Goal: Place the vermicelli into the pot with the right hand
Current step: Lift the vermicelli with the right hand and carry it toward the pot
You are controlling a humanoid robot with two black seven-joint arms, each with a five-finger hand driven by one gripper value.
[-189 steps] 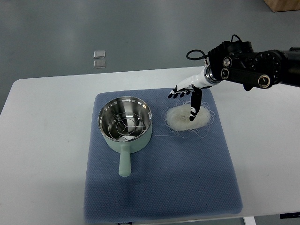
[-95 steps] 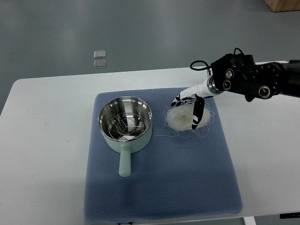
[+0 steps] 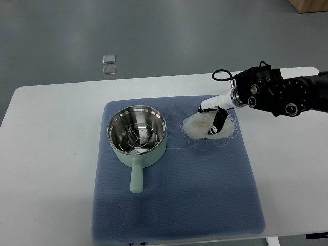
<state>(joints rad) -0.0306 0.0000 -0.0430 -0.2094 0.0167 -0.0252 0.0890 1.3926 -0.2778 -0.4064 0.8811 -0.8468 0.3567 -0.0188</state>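
Right hand closing on the vermicelli nest, pot waiting beside it with a wire rack in it.

The right hand [image 3: 212,119] has come down from a hover a second ago, when its fingers were spread above the nest, and now sits low on the vermicelli [image 3: 207,127]; the dark fingers [image 3: 219,122] are curled down into the right-hand part of the pale nest, apparently pinching it, though how firm the hold is cannot be told; the nest lies on the blue mat [image 3: 174,205], its shape slightly pulled toward the hand, loose strands trailing around it; the pot [image 3: 137,135] stands just left of the nest, apart from it, handle toward the viewer, a round wire rack inside; judged stage: grasp being made, lift and carry leftward not yet begun; the mat rests on the white tabletop [image 3: 46,154]; left arm out of view.
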